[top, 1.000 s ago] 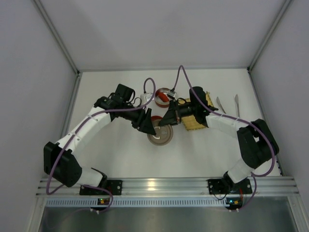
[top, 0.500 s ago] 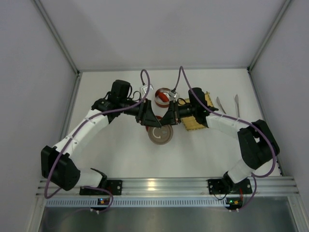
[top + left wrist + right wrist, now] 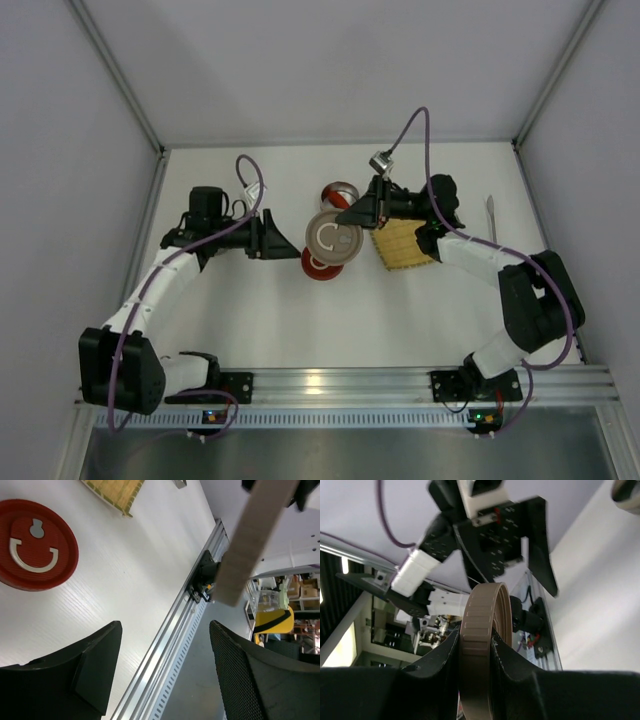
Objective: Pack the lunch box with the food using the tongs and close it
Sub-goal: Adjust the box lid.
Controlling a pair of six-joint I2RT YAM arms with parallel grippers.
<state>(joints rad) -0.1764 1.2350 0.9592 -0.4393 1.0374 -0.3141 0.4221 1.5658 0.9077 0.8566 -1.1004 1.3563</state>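
Observation:
My right gripper (image 3: 350,216) is shut on the rim of a round brown lid (image 3: 327,238) with a white mark, holding it above the table. In the right wrist view that lid (image 3: 482,630) stands edge-on, pinched between the right gripper (image 3: 476,636) fingers. My left gripper (image 3: 278,241) is open and empty, to the left of the lid. A red lid (image 3: 316,266) lies flat on the table, part under the brown one. Behind them the round lunch box tin (image 3: 338,190) shows red inside; its contents are mostly hidden. The silver tongs (image 3: 490,213) lie at the far right.
A yellow bamboo mat (image 3: 402,246) lies under the right forearm. In the left wrist view the red lid (image 3: 36,545), a corner of the mat (image 3: 113,489) and the table's front rail (image 3: 170,645) show beyond the open left gripper (image 3: 165,672). Walls enclose the table.
The left gripper let go of the brown lid, opened and drew back to the left. The right gripper carried the lid up and toward the tin, uncovering the red lid.

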